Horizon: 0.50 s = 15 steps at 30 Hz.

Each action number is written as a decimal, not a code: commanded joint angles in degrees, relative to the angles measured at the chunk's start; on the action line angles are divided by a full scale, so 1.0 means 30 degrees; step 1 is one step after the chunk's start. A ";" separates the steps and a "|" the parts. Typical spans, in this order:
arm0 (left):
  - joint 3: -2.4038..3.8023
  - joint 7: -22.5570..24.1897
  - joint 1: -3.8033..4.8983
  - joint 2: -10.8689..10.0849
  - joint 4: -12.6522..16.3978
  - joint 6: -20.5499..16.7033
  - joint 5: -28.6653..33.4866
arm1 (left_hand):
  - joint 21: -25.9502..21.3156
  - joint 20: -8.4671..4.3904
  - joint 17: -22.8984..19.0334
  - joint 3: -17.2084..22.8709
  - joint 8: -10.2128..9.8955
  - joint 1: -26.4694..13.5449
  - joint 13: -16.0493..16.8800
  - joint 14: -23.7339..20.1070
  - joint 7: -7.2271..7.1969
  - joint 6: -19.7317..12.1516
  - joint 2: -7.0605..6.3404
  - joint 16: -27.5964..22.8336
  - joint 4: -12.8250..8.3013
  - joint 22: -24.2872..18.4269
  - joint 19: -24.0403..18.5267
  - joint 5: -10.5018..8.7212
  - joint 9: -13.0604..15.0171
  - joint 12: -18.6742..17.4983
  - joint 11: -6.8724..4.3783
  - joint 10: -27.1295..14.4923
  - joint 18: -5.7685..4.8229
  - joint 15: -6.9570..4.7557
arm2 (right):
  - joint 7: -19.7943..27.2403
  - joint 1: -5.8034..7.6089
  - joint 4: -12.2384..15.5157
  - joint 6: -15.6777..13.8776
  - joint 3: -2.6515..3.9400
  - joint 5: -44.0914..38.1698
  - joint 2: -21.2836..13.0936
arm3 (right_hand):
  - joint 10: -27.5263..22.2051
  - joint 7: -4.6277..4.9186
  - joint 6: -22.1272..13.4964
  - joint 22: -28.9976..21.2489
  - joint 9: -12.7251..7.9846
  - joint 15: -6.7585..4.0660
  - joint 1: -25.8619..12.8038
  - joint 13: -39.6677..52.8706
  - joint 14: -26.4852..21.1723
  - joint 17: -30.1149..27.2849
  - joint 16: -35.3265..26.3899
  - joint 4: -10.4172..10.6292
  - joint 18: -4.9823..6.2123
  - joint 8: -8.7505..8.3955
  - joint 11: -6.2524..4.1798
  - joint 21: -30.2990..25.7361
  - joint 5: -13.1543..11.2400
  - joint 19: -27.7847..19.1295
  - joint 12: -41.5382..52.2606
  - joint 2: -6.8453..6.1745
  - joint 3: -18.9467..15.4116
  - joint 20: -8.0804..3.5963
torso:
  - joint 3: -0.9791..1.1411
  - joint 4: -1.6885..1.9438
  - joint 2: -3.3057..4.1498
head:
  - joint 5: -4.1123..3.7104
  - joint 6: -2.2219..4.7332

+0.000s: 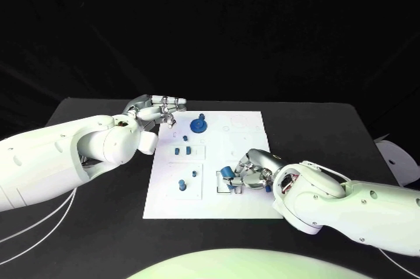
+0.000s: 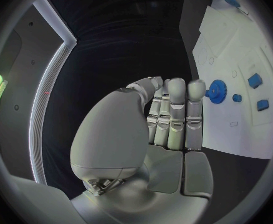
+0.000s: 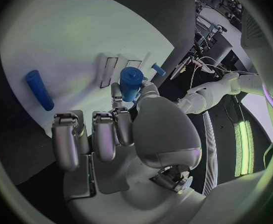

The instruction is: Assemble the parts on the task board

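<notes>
The white task board lay flat on the desk. A blue gear with a peg sat near its far end. Small blue parts stood mid-board, another nearer. A blue cylinder was pinched upright over the board's right half.

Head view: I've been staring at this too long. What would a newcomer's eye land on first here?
Probably the right hand over the near right part of the white task board, pinching a blue cylindrical part just above the board. Next, the blue gear standing near the board's far end, with the left hand curled beside it at the far left corner, holding nothing.
</notes>
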 commanded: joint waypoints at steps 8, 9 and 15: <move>0.0013 0.0084 0.0017 0.0065 0.0079 0.0351 0.0146 | -0.0104 0.0070 -0.0025 -0.0108 0.0062 -0.0015 0.0027 -0.0114 0.0004 0.0025 0.0141 -0.0116 -0.0034 -0.0017 0.0066 0.0062 -0.0024 0.0056 0.0036 -0.0141 0.0271 -0.0035 | 0.0060 -0.0030 -0.0439 0.1629 -0.0022 0.0735 0.0414 | -0.0019 -0.0533 0.0493 0.4799 0.0602 -0.0196 -0.0529 0.0813 0.1580 0.3129 0.0040 -0.0047 -0.0095 0.0184 -0.0149 -0.0003 -0.0476 0.1681 -0.0311 0.0066 -0.0329 -0.0147 | -0.0012 0.0019 0.0018 | 0.0038 -0.0069; 0.0013 0.0084 0.0017 0.0069 0.0078 0.0353 0.0146 | -0.0104 0.0070 -0.0025 -0.0108 0.0062 -0.0015 0.0027 -0.0114 0.0004 0.0025 0.0141 -0.0116 -0.0034 -0.0017 0.0066 0.0062 -0.0024 0.0056 0.0036 -0.0141 0.0271 -0.0035 | 0.0048 -0.0030 -0.0463 0.1628 -0.0023 0.0727 0.0434 | -0.0017 -0.0537 0.0490 0.4799 0.0628 -0.0200 -0.0566 0.0809 0.1580 0.3131 0.0039 -0.0043 -0.0094 0.0192 -0.0153 -0.0004 -0.0522 0.1680 -0.0321 0.0085 -0.0346 -0.0152 | -0.0010 0.0025 0.0011 | 0.0028 -0.0084; 0.0013 0.0076 0.0017 0.0076 0.0078 0.0366 0.0147 | -0.0104 0.0070 -0.0025 -0.0108 0.0062 -0.0015 0.0027 -0.0114 0.0004 0.0025 0.0141 -0.0116 -0.0034 -0.0017 0.0066 0.0062 -0.0024 0.0056 0.0036 -0.0141 0.0271 -0.0035 | -0.0114 -0.0029 -0.0594 0.1313 -0.0024 0.0511 0.0535 | -0.0003 -0.0571 0.0455 0.4796 0.0963 -0.0228 -0.1212 0.0745 0.1578 0.3124 0.0029 -0.0050 -0.0093 0.0299 -0.0183 -0.0009 -0.1735 0.1674 -0.0472 0.0182 -0.0722 -0.0188 | -0.0018 0.0042 0.0017 | 0.0023 -0.0064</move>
